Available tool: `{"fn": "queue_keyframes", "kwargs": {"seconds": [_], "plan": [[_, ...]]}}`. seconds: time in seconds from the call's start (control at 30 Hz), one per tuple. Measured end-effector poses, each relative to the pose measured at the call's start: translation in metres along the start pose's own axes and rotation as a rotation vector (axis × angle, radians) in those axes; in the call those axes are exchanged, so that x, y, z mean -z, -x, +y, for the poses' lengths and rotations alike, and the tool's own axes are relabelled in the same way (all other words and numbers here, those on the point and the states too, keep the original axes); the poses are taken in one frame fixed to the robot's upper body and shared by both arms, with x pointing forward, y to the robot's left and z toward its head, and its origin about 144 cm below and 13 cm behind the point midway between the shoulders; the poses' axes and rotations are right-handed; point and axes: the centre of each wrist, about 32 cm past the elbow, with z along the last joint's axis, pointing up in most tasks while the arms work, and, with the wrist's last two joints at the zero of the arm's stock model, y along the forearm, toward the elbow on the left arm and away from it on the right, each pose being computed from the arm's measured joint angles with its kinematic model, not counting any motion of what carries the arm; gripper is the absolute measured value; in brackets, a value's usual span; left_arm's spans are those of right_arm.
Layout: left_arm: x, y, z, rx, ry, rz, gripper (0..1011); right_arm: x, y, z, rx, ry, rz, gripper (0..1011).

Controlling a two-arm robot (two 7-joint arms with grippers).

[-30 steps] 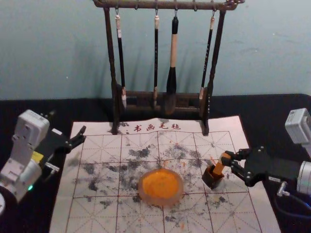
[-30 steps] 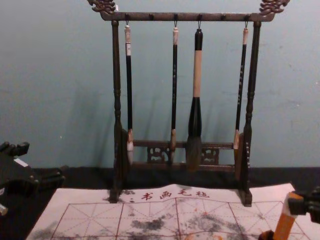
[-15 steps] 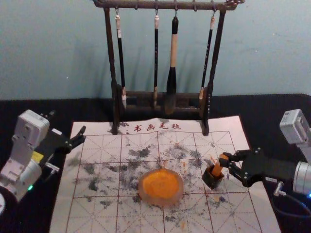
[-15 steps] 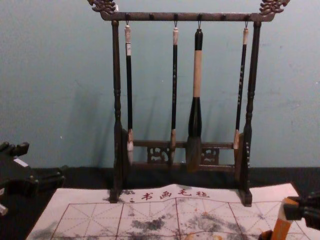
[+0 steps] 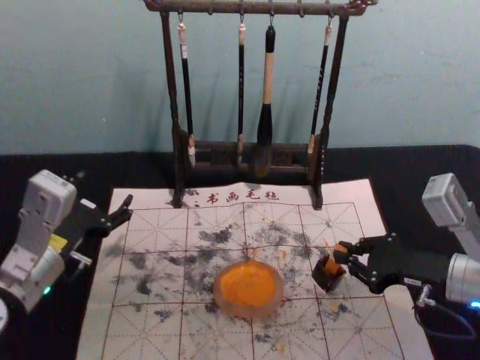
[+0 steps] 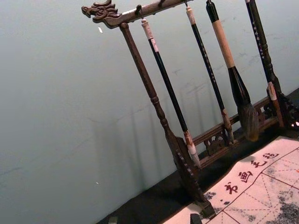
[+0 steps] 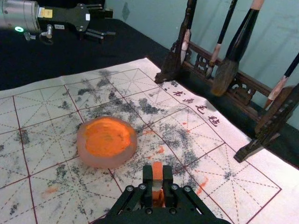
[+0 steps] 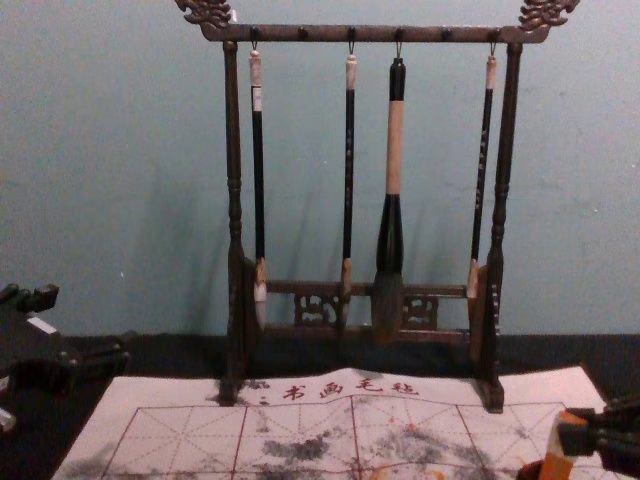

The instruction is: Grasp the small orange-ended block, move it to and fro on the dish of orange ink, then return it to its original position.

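Block (image 5: pixel 332 266) — lower end out of sight in the dark box (image 5: pixel 325 280)

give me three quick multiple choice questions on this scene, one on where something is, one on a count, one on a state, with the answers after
1. Where is the small dark holder relative to the ink dish?
A) on the robot's left of it
B) on the robot's right of it
C) inside it

2. How many brushes hang from the rack?
A) two
B) six
C) four

3. What state is the right gripper in?
A) closed on the orange-ended block
B) wide open and empty
C) closed on a brush

Answers:
1. B: the head view shows the holder to the right of the dish.
2. C: three thin brushes and one thick one hang there.
3. A: the right wrist view shows the block pinched between its two fingers.
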Motion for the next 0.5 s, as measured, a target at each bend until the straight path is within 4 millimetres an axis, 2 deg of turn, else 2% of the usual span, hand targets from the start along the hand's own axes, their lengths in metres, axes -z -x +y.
{"fn": "queue_keyframes", "kwargs": {"seconds": [0.5], "plan": [[0.0,0.0,0.0,0.0,0.0,0.0,1001,0.005,-0.002,0.012,-0.014,0.044,-0.004,104]]}}
